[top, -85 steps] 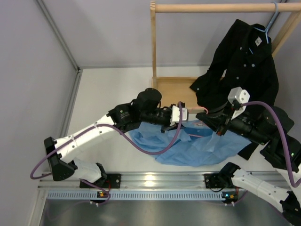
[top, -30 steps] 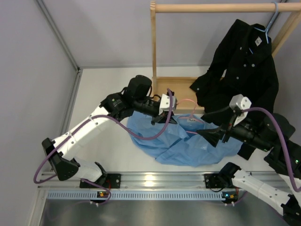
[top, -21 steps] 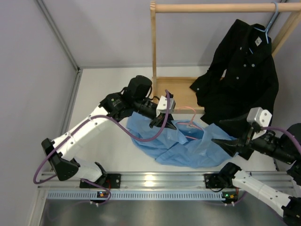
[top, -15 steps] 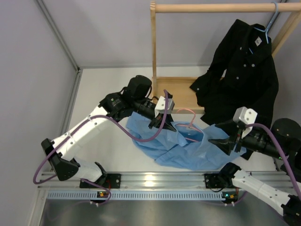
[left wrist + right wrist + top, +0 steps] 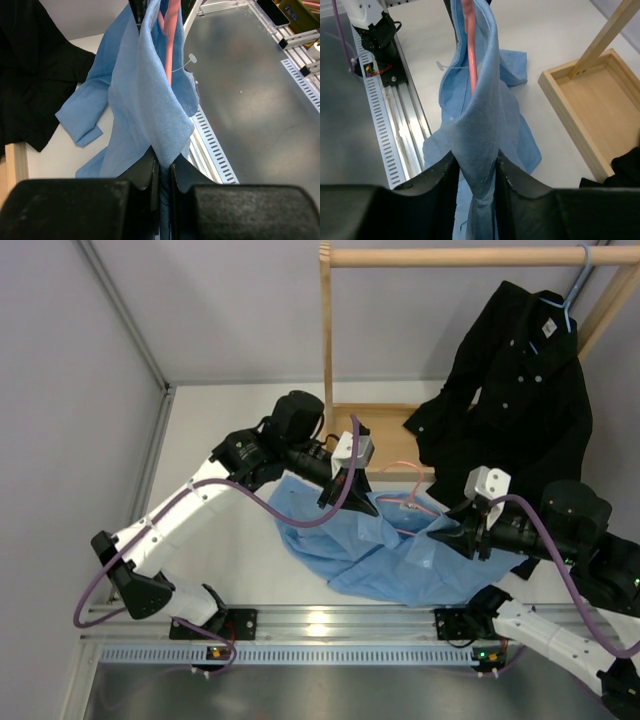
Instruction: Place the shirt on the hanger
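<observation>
Changing since earlier: right end effector [image 5: 440, 536] was drawn back toward the right edge about half a second ago with wider jaws. It is now back in at the right side of the shirt [image 5: 400, 565] and narrowed down. Left arm sits a bit higher and further back than a second ago, and the cloth under it is pulled up more.
Left end effector [image 5: 362, 504]: almost closed, clamped on a fold of the shirt. Wrist view shows both fingers [image 5: 148, 167] tight against the blue cloth.
Right end effector: narrow gap, fingers [image 5: 445, 172] pressed on either side of a shirt fold, cloth filling the space between them.
Shirt: light blue, lifted between the two end effectors. The rest is bunched on the desk [image 5: 230, 430] in front of the arm bases.
Hanger [image 5: 405, 502]: pink wire, lying at the top of the shirt between the two end effectors. Both wrist views show it running inside the held fold. Cannot tell if either grip also catches the wire.
Around: black shirt [image 5: 520, 390] hangs on a pale blue hanger [image 5: 572, 292] from the wooden rack [image 5: 450, 257] at back right. Wooden tray [image 5: 375, 430] is at the rack foot, just behind the left end effector. Metal rail [image 5: 330, 625] runs along the near edge.
In the way: the black shirt hangs close behind the right arm, its sleeve near the hanger.
</observation>
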Motion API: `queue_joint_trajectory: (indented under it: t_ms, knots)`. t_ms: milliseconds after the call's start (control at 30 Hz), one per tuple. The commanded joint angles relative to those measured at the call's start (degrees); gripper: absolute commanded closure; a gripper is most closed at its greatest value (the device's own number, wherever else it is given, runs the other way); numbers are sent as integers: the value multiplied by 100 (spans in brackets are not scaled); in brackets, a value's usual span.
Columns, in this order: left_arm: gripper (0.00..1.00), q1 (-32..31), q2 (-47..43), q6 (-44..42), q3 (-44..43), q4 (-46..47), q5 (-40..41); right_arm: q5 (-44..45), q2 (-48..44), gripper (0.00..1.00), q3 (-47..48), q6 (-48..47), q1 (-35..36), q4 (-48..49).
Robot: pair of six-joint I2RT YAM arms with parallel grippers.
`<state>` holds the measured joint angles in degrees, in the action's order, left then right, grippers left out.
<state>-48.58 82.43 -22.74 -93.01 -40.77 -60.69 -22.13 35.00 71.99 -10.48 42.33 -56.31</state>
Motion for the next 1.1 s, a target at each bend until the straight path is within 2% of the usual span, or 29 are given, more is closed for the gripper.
queue_joint_trajectory:
  t_ms: [0,100,233,333,400,433,600,700,733,800,833,867,933,1067]
  knots:
    - [100,59,27,226,-270,228,-374,-37,-134,73,-27,28,30,630]
    - [100,120,53,270,-305,219,-339,-2,-283,100,-1,28,30,718]
    - [100,138,132,411,-507,210,82,340,-415,100,87,125,30,780]
    - [86,138,159,542,-683,236,294,708,-529,100,53,239,30,894]
    - [74,138,107,778,-683,473,548,789,-600,100,-9,283,30,955]
    - [64,138,71,902,-648,587,680,833,-652,100,-18,292,30,1017]
    - [2,138,-315,1641,-306,1667,2249,1289,-749,100,34,406,30,1079]
    - [2,138,-675,1957,-25,2011,3138,2017,-785,100,105,607,30,1096]
    - [2,138,-911,2158,63,2247,3986,2637,-750,100,131,696,30,1114]
    - [2,138,-1315,2561,326,2433,5070,3291,-671,100,254,993,30,1149]
    - [2,138,-1465,2677,415,2495,6259,3929,-548,100,315,1047,30,1166]
    - [2,138,-1606,2792,520,2513,6784,4153,-460,100,394,1222,30,1184]
    - [2,138,-2079,2933,898,2539,7567,4610,-128,100,701,1207,30,1228]
    - [2,138,-2898,3074,1802,2513,7852,5340,726,100,1518,768,30,1237]
